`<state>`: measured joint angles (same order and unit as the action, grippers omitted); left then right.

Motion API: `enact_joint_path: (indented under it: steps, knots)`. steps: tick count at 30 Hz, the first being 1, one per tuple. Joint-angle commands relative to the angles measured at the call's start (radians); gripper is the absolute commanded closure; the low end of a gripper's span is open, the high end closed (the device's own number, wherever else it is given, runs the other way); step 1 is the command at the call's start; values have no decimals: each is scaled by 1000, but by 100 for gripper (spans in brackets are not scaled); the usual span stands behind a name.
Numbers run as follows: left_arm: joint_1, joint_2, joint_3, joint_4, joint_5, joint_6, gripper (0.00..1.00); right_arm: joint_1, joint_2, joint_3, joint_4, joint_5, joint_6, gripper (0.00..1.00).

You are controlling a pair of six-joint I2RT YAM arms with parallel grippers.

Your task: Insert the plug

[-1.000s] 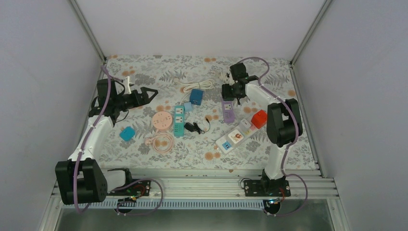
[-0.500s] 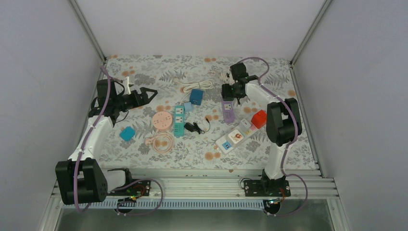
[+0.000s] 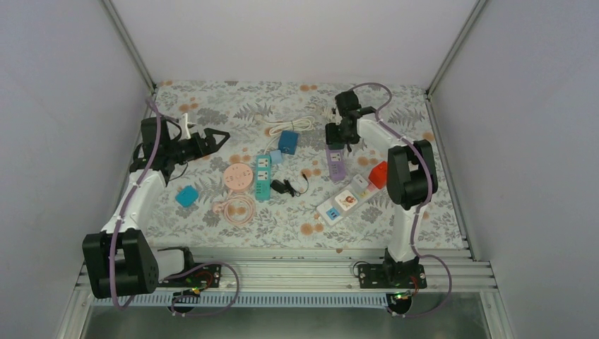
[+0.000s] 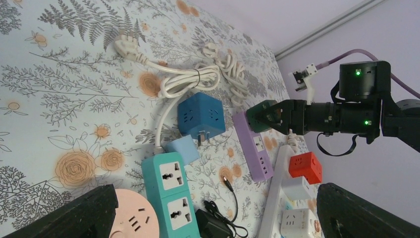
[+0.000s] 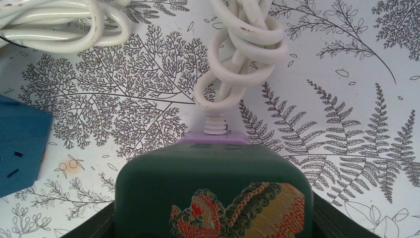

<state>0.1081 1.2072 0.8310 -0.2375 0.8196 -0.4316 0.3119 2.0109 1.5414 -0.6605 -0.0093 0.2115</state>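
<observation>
Right gripper (image 3: 342, 135) clamps the dark green patterned plug block (image 5: 213, 193) right over the corded end of the lilac plastic power strip (image 3: 335, 164); left gripper (image 3: 219, 138) hangs wide open.

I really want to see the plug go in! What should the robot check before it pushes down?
1. Plug held firmly: ok. The right gripper is shut on the green plug.
2. Plug over the strip: ok. It hangs over the cord end of the purple power strip.
3. Pins lined up with the socket holes: cannot tell. The plug's body hides them.
4. Plug touching the strip: cannot tell from these views.
5. Cord out of the way: ok. The coiled white cord lies beyond the strip's end.
6. Other arm clear: ok. The left gripper is open and far off to the left.
</observation>
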Motion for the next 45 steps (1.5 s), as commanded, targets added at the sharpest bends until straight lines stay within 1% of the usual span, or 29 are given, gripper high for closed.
enact_joint_path:
  steps: [1,2,6,14,20,24,29,33,37,42,45]
  knots:
    - [11,12,-8,30,25,-7,0,-5,50,22,-76,11,72,55]
    - [14,12,-10,34,29,-9,0,-3,45,14,-66,-17,79,55]
    - [19,14,-9,39,38,-12,0,10,54,4,-46,21,101,55]
    - [24,12,-10,37,38,-10,0,10,107,-61,19,30,107,56]
    - [28,13,-12,36,36,-9,0,13,183,-65,-17,131,115,60]
    - [30,15,-12,37,36,-11,0,12,183,-86,11,144,117,60]
    - [31,13,-15,38,43,-8,0,12,218,-72,0,223,104,60]
    - [33,12,-15,37,41,-7,0,12,260,-80,-17,236,80,62]
    - [34,15,-15,37,39,-7,0,10,244,-79,-21,248,80,61]
    - [34,15,-16,37,38,-6,0,0,167,-54,-5,218,77,59]
    - [33,18,-24,52,57,-8,0,-3,115,-34,25,201,64,57]
